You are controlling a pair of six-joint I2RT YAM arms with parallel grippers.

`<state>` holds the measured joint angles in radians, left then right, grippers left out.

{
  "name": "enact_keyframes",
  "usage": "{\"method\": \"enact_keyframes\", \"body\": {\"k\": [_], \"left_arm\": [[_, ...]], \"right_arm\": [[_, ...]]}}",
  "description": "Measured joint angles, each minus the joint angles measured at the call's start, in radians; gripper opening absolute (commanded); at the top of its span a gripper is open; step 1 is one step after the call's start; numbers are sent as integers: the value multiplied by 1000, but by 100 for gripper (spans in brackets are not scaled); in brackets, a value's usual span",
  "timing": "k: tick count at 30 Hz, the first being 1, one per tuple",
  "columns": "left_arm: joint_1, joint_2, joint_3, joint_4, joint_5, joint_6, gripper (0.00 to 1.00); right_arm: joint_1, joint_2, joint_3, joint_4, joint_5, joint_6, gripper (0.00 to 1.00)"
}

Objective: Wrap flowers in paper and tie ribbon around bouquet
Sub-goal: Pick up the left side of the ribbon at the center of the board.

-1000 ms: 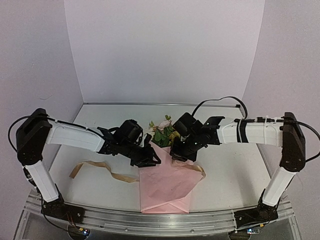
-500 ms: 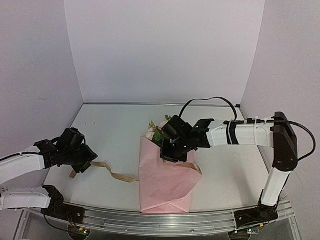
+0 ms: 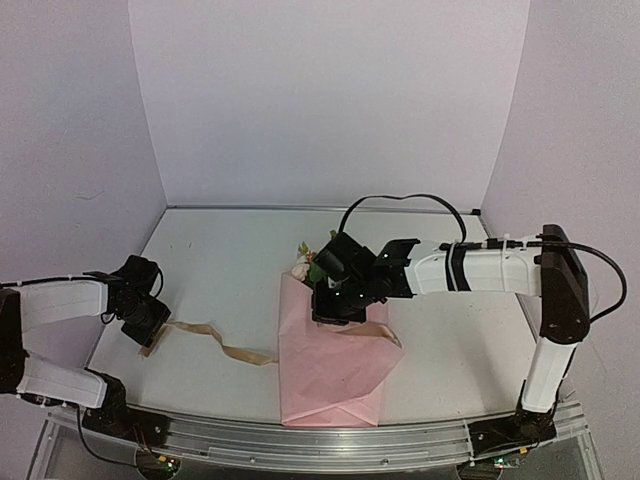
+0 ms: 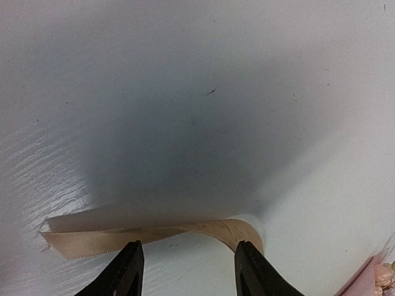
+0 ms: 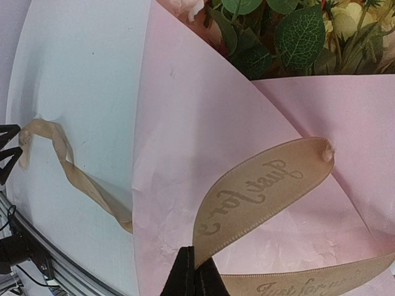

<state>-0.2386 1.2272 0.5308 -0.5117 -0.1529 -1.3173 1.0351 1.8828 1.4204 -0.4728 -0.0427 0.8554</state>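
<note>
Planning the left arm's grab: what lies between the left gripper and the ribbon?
Only a sliver of bare table. In the left wrist view, the ribbon lies just beyond the open left gripper.

You're getting soft, even light and slight grain in the top view. A broad grey shadow is darkening the table (image 4: 185, 154) under your left wrist camera; the ribbon (image 5: 259, 185) print is reading sharp in the right wrist view.

We saw the black right gripper (image 5: 194, 274) at the bottom edge, its jaws pinched together on the narrow tan satin ribbon (image 5: 265, 185), which looped over the creased pink paper sheet (image 5: 185, 142). The yellow and pinkish flowers with green leaves (image 5: 296, 31) poked out above, and the ribbon trailed left across the white table (image 5: 74, 80).
</note>
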Motion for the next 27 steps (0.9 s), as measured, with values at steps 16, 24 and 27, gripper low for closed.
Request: {"method": "enact_keyframes", "body": {"k": [16,24,27], "left_arm": [[4,146,61,130,64,-16,37],[4,85,76,121,75,-20,42],[4,102,76,136,89,-20,42]], "right_arm": [[14,1,0,0,1,-48,0],[16,25,12,0,5,-49,0],[16,39,15,0,4,-51,0]]}}
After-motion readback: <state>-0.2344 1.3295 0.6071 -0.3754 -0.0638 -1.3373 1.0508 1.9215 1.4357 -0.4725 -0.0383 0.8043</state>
